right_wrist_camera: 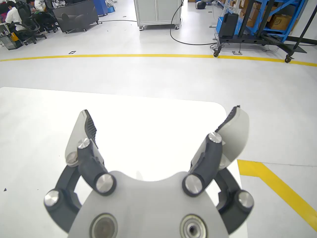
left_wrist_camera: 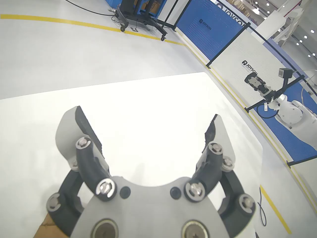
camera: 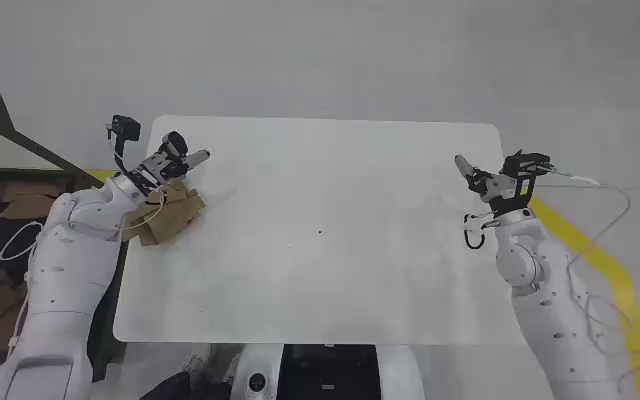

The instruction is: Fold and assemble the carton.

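A flat brown carton (camera: 170,213) lies at the left edge of the white table (camera: 320,240), partly under the left arm; a corner of it shows as brown card (left_wrist_camera: 45,226) in the left wrist view. My left gripper (camera: 190,156) hovers just beyond the carton's far side, open, with nothing between its fingers (left_wrist_camera: 81,125). My right gripper (camera: 472,172) hangs over the table's right edge, far from the carton, open and empty, its fingertips (right_wrist_camera: 88,122) spread wide. The right arm's gripper (left_wrist_camera: 256,84) also appears far off in the left wrist view.
The table's rounded far corners and edges border a grey floor with yellow lines (camera: 590,255). More cardboard (camera: 25,205) lies off the table to the left. Blue partitions (left_wrist_camera: 210,33) and racks (right_wrist_camera: 260,18) stand well beyond the table.
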You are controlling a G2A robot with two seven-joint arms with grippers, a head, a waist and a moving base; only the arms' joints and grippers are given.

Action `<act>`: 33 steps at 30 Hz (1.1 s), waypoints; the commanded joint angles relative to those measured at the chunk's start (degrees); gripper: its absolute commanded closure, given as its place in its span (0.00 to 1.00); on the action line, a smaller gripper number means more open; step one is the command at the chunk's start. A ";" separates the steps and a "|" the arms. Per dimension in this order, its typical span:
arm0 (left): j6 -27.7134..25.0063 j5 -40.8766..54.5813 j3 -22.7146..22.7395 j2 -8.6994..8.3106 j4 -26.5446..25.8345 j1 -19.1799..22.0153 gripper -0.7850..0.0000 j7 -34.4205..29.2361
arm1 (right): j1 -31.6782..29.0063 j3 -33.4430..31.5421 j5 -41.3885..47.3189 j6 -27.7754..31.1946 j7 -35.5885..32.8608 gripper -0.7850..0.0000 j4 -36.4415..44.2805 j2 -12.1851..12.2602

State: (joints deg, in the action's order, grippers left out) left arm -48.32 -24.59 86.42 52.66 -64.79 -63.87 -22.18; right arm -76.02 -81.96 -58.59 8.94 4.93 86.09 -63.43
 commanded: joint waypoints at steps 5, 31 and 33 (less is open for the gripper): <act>0.00 0.00 0.00 0.00 0.00 0.00 0.00 0.00 | 0.00 0.00 0.00 0.00 0.00 0.00 0.00 0.00; -3.11 16.72 3.27 -1.36 2.31 -2.80 0.00 -11.09 | 0.00 0.00 0.00 0.00 0.00 0.00 0.00 0.00; -3.63 22.51 4.48 -1.94 3.50 -3.39 0.00 -15.63 | 0.00 0.00 0.00 0.00 0.00 0.00 0.00 0.00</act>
State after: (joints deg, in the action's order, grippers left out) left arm -51.71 -6.20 90.20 51.05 -61.97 -66.93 -34.73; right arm -76.02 -81.96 -58.59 8.94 4.93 86.09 -63.43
